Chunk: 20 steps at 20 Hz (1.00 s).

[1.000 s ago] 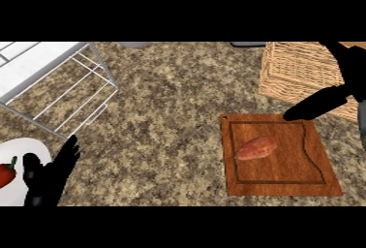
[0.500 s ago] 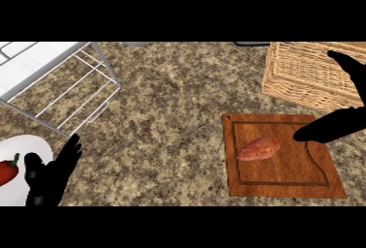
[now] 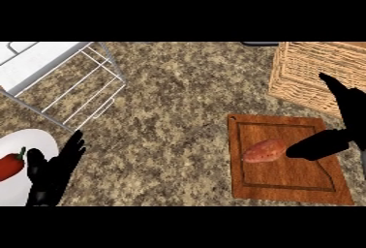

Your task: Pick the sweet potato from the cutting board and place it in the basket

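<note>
Counter (image 3: 178, 106): speckled granite top, seen from steeply above.
Cutting board (image 3: 286, 186): wooden, with a groove running round inside its edge; lies at the right, near the lower edge of the view.
Sweet potato (image 3: 263, 150): on the cutting board, in its left half, lying flat with its long axis tilted slightly up to the right. Not lifted.
Basket (image 3: 311, 72): woven wicker, at the upper right, just beyond the far edge of the board; its near corner comes close to the board, and whether they touch cannot be told.
Right hand (image 3: 346, 131): comes in from the right edge, above the board. It is spread wide: one digit points up and left across the basket's near corner, another reaches left and low toward the sweet potato. That lower tip sits just beside the potato's right end; contact cannot be told. Nothing is held.
Left hand (image 3: 49, 179): at the lower left, fingers straight and pointing up, resting with nothing in it.
Plate (image 3: 22, 140): white, at the left edge, partly behind the left hand.
Red pepper (image 3: 8, 164): on the plate, cut off by the left edge.
Wire rack (image 3: 43, 60): white, at the upper left, well apart from the board.
</note>
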Motion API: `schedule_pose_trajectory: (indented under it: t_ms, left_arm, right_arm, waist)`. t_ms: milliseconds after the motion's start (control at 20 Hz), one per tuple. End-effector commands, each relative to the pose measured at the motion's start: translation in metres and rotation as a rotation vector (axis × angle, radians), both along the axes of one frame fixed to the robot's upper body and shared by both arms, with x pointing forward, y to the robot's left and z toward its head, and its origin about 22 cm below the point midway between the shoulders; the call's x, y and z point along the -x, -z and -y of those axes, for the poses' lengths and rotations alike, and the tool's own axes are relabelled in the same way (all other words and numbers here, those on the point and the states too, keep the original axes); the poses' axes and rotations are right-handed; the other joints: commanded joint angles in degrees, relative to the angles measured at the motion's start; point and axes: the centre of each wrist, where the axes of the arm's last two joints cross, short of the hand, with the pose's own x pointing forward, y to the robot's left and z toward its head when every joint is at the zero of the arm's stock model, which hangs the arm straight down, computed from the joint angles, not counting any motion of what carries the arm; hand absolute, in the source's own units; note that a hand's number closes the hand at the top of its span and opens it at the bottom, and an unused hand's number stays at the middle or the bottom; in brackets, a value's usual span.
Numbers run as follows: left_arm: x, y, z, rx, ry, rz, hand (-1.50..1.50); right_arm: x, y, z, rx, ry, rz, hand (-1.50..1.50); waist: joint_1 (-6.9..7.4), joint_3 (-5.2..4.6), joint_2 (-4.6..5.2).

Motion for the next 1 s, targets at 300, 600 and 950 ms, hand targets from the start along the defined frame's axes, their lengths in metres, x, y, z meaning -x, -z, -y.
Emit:
schedule_pose_trajectory:
  t_ms: [300, 600, 950]
  left_arm:
    - [0.011, 0.022, 0.015, 0.003, -0.015, -0.121, 0.00]
    - [0.014, 0.026, 0.003, -0.004, -0.010, -0.137, 0.00]
    - [0.020, 0.029, 0.007, -0.012, -0.009, -0.128, 0.00]
  right_arm:
    - [0.007, 0.034, -0.016, 0.009, 0.190, -0.170, -1.50]
    - [0.027, 0.067, -0.028, 0.010, 0.185, -0.147, -1.50]
    - [0.036, 0.080, -0.030, 0.004, 0.201, -0.143, -1.50]
  waist:
    - [1.17, -0.48, 0.73]
    - [1.02, -0.47, 0.74]
    - [1.14, -0.45, 0.67]
